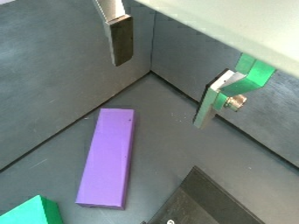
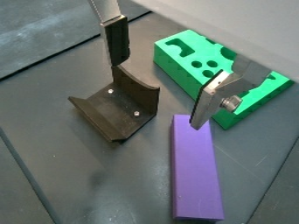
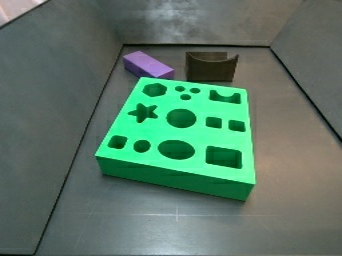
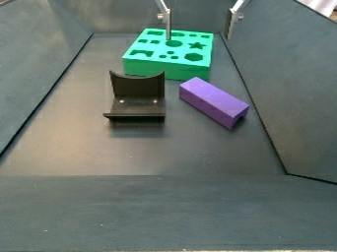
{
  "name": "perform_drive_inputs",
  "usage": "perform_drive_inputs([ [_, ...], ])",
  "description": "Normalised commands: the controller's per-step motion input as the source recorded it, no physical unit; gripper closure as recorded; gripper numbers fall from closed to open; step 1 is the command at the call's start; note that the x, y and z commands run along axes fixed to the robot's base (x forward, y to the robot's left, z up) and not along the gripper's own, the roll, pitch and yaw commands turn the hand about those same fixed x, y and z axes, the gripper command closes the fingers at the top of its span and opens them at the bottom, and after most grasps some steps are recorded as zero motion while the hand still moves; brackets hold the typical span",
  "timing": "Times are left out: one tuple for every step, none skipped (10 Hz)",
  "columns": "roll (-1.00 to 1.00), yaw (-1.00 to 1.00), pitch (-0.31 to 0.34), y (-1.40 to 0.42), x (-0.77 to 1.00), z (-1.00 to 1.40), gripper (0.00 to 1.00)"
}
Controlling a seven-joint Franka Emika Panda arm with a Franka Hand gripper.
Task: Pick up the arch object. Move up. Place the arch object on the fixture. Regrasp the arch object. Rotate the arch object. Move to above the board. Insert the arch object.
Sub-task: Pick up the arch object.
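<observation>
Side views both show the board (image 3: 181, 130) as the biggest thing: a bright green square slab lying flat on the dark floor (image 4: 145, 157), with a star, circles, ovals, squares and an arch shape cut in its top. Next in size is the arch object (image 4: 215, 102), a purple long block that lies flat on the floor, at an angle, near one edge of the board but not touching it. Just beside it stands the fixture (image 4: 134, 96), a dark block with a curved notch on top; the two are close, with a narrow strip of floor between them. In a side view (image 3: 211, 65) the fixture and the purple block sit behind the far edge of the board. The gripper (image 2: 163, 74) is raised above the floor, over the gap between fixture and purple block, and its jaws are wide apart with nothing between them. In both wrist views the two fingers (image 1: 121, 39) show as flat silver plates with dark pads, and the purple block (image 1: 107, 157) lies on the floor under them, not touched by any pad. In a side view only the finger tips (image 4: 165, 18) are seen, at the top edge of the picture above the board.
</observation>
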Motion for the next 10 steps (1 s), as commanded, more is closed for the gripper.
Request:
perform_drive_inputs([
  [-0.07, 0.0, -0.043, 0.03, -0.06, 0.0, 0.0],
  [0.0, 0.0, -0.061, 0.0, -0.02, -0.05, 0.0],
  [0.19, 0.35, -0.323, -0.74, -0.29, -0.51, 0.0],
  [0.14, 0.79, -0.323, -0.42, -0.15, -0.53, 0.0],
  [0.05, 0.88, -0.309, -0.25, -0.1, -0.47, 0.0],
  [0.05, 0.89, -0.28, -0.25, -0.09, -0.51, 0.0],
  [0.12, 0.76, -0.14, -0.45, -0.07, -0.68, 0.0],
  [0.1, 0.63, -0.234, -0.55, -0.05, -0.68, 0.0],
  [0.12, 0.41, -0.269, -0.71, 0.0, -0.64, 0.0],
  [0.21, 0.24, -0.184, -0.66, 0.27, -0.71, 0.0],
])
